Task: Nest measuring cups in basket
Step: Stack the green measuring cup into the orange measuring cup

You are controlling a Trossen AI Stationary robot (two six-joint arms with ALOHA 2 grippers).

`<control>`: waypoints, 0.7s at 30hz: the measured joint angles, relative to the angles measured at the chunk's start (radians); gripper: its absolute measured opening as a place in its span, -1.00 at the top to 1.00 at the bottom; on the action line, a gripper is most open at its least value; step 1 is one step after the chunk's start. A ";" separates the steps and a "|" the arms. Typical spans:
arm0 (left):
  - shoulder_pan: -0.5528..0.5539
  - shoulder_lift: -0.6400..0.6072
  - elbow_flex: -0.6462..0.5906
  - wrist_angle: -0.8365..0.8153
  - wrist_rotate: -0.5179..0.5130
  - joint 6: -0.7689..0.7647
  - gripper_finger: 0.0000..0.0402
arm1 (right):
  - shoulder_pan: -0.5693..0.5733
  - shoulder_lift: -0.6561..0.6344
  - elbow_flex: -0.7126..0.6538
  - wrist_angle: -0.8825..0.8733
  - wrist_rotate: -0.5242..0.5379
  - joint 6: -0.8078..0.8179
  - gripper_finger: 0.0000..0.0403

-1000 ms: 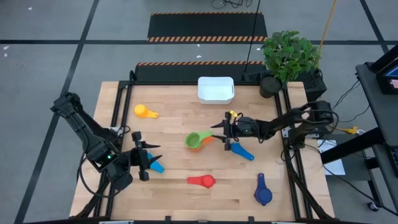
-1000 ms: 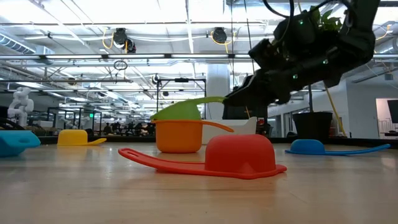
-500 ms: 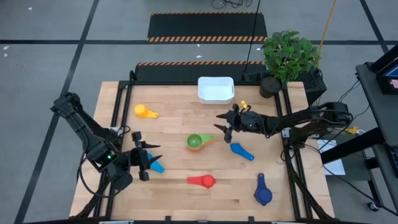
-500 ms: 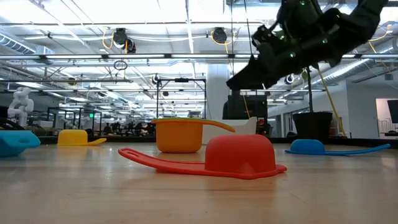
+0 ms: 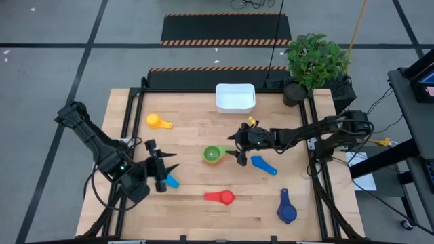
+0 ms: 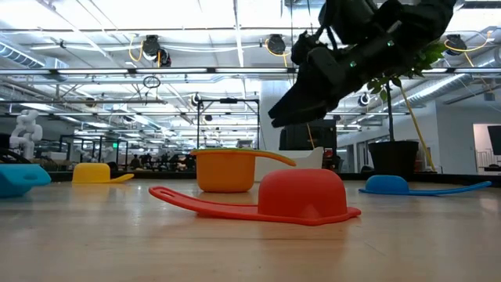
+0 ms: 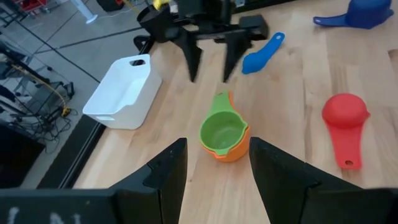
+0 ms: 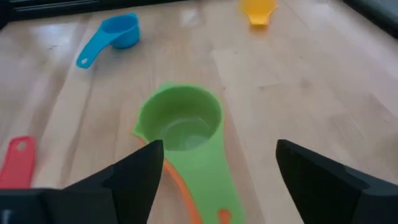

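A green cup (image 5: pixel 212 154) sits nested in an orange cup (image 6: pixel 225 171) at mid-table, both upright on the wood. My right gripper (image 5: pixel 237 148) hovers open just right of them and above the table, its fingers pointing at the green cup (image 8: pixel 180 121) without touching. My left gripper (image 5: pixel 169 169) waits open near the table's near-left part, beside a light blue cup (image 5: pixel 171 181). Yellow (image 5: pixel 156 121), red (image 5: pixel 222 197), blue (image 5: pixel 261 163) and dark blue (image 5: pixel 287 211) cups lie scattered. The white basket (image 5: pixel 235 103) stands at the far edge.
A potted plant (image 5: pixel 313 61) stands at the far right corner, just right of the basket. The red cup (image 6: pixel 301 196) lies upside down near the table's near edge. Bare wood lies between the nested cups and the basket (image 7: pixel 121 93).
The green cup, tilted over the orange one a second ago, has dropped level into it. My right gripper rose and drew back toward the far edge, then swung left and nearer again, just right of the nested cups. My left gripper has edged slightly right.
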 joint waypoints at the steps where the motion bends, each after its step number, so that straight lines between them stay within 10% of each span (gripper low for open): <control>1: 0.002 0.000 0.000 0.000 0.000 0.003 0.13 | 0.000 0.003 0.001 0.003 -0.005 -0.001 -0.55; 21: 0.004 0.000 0.000 0.002 0.000 0.017 0.13 | -0.019 0.176 0.003 0.102 -0.106 -0.082 -0.62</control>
